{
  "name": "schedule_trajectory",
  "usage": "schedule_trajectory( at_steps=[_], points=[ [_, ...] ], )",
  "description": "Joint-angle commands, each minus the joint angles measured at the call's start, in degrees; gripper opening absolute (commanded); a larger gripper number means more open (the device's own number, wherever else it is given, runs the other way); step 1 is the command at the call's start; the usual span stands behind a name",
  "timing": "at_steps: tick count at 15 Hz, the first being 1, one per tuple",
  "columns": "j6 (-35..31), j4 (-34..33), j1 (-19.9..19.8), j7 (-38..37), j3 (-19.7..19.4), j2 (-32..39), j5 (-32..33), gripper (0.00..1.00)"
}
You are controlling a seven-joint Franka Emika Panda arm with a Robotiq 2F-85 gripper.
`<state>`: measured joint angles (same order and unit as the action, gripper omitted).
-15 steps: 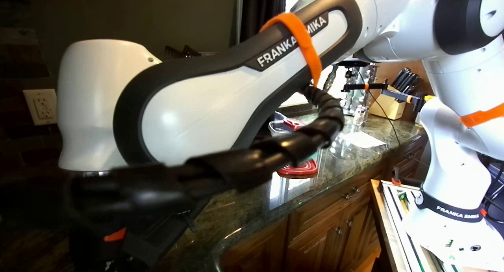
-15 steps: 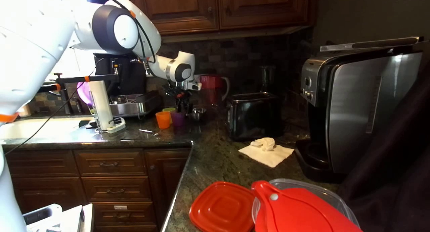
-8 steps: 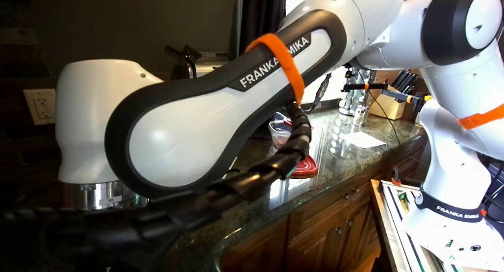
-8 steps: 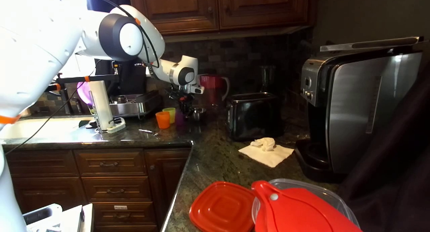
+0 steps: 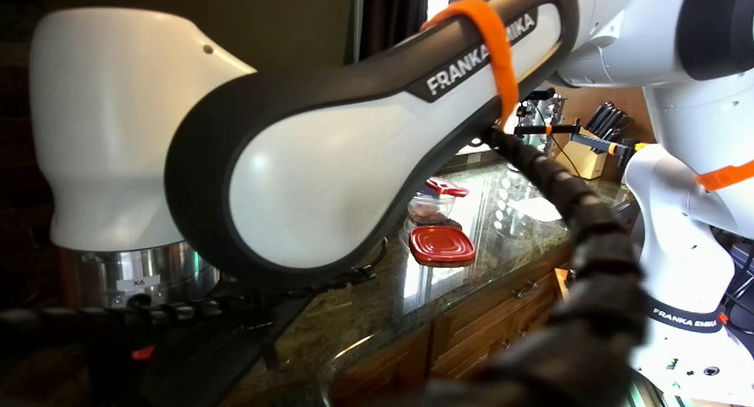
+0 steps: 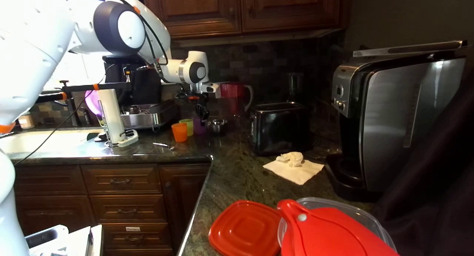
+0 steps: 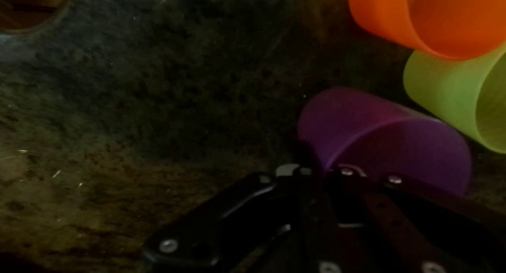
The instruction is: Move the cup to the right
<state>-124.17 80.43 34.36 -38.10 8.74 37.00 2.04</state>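
Note:
The purple cup (image 7: 348, 115) lies under my gripper (image 7: 325, 172) in the wrist view. The jaws are closed together on its near wall: one finger is outside the cup, the other reaches over the rim inside. In an exterior view the same cup (image 6: 200, 126) shows dark and small beneath the gripper (image 6: 202, 119), beside the green cup. Whether its base touches the counter I cannot tell. My own arm, its cable and dark shadow hide the cup and fingertips in the exterior view that looks along the arm.
An orange cup (image 6: 180, 132) and a green cup (image 6: 188, 126) stand close beside the purple one. A steel bowl (image 6: 217, 126) sits just right of it, with a red pitcher (image 6: 233, 98) behind. Farther right are a black toaster (image 6: 281, 130) and a coffee maker (image 6: 403, 126).
The arm dipped, then rose and shifted back leftward in an exterior view. My jaws have closed on the cup's wall, and the cup now appears slightly higher and farther right.

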Motion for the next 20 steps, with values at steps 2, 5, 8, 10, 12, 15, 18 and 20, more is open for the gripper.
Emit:
schedule_trajectory(
  at_steps=[2,5,8,10,12,15,18,20],
  points=[
    [-1.5,2.5,2.2,-6.7,-1.6,-2.7,3.7,0.01],
    [-1.6,2.9,2.6,-7.6,-1.7,-3.4,4.3,0.01],
    [-13.1,13.1,3.7,-16.8,-4.7,-11.6,5.5,0.01],
    [-18.8,18.4,5.1,-23.0,-6.7,-16.0,7.7,0.01],
    [-21.7,22.7,6.2,-31.4,-8.4,-20.0,12.9,0.01],
    [-17.4,27.9,10.7,-43.0,-13.3,-25.3,17.3,0.01],
    [-16.1,33.3,7.8,-50.7,-10.0,-28.9,22.2,0.01],
    [-16.5,29.9,5.2,-48.0,-7.6,-26.4,21.2,0.05]
  ],
)
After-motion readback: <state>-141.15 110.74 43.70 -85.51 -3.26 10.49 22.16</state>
